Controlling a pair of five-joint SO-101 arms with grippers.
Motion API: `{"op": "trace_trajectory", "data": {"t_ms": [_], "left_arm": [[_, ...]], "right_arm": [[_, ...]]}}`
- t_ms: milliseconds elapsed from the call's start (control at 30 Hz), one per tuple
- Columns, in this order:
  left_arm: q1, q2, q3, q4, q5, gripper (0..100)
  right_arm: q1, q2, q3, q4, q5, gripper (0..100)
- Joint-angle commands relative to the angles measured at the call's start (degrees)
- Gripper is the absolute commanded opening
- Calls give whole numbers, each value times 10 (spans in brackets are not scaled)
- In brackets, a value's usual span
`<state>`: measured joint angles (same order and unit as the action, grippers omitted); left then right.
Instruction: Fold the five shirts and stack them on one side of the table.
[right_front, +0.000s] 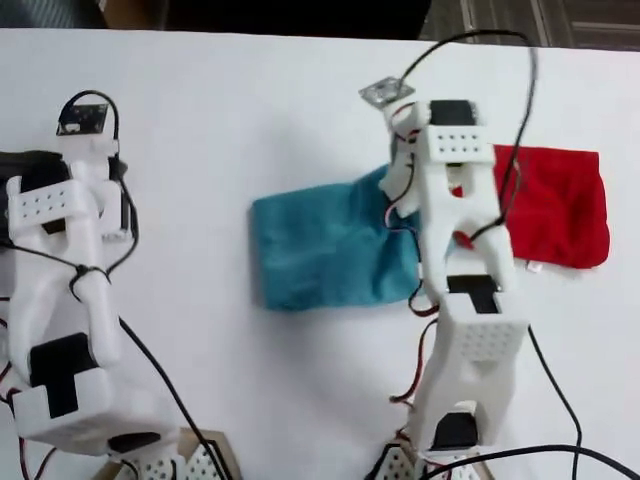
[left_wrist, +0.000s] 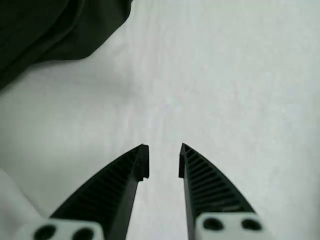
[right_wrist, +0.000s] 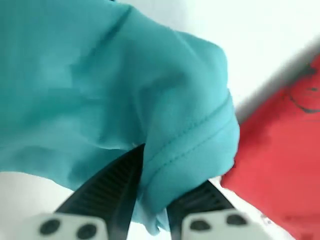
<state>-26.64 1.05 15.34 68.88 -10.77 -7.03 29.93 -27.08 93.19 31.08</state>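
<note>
So your right gripper (right_wrist: 165, 170) is clamped on the hemmed right edge of the teal shirt (right_front: 330, 245), with a fat bunch of cloth pinched between the jaws. The shirt lies spread about mid-table, with the held end right beside the red shirt (right_front: 555, 205), which looks folded already over at the right side. I'd say the step here is folding the teal one over, so carry that edge up and across to the left in a low arc. Go high enough that the cloth doesn't drag and rumple the part lying flat, and line it up with the left edge before you let go. I can't really tell from the wrist view whether you've got one layer or two in there, so go slow on the lift and watch what comes up. Your left gripper (left_wrist: 162, 160) hangs over bare table (right_front: 250, 120) at the left, jaws a little apart with nothing in them. Bringing it over to pin the left edge should stop the whole shirt sliding.
</note>
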Motion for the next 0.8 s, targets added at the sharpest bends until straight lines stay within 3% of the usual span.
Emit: {"op": "trace_trajectory", "data": {"t_ms": [0,200,433,767], "left_arm": [[-2,-28,-2,-5,1,124],[-1,-27,3,-1,1,124],[122,-27,-31,16,0,128],[316,-25,-65,13,4,129]], "right_arm": [[-40,-3,-2,-8,-22,22],[-65,-36,-4,10,-75,54],[-39,-163,-2,37,-79,389],[132,-298,48,44,-79,408]]}}
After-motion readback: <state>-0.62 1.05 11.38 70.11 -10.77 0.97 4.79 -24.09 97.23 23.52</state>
